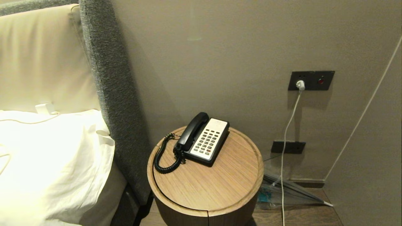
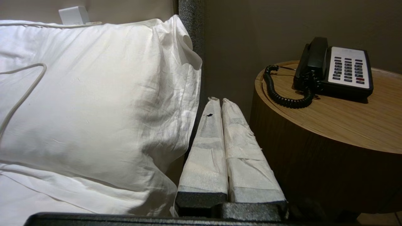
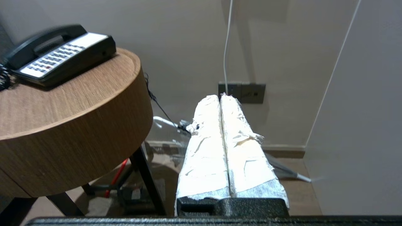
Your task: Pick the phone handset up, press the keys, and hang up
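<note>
Beside the bed [image 1: 47, 163], a round desk [image 1: 220, 185] carries the phone: the handset [image 1: 192, 131] lies cradled left of the keys [image 1: 208, 142], cord facing the bed. My left claw [image 2: 218, 99] and right claw [image 3: 220, 96] hang clenched and empty below the desk's edge, nothing begun.

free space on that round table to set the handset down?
Bare wood on the round table: the near half in front of the phone base, plus a strip toward the wall outlets. Crowded on the bed side, where the phone handset and coiled cord sit.
</note>
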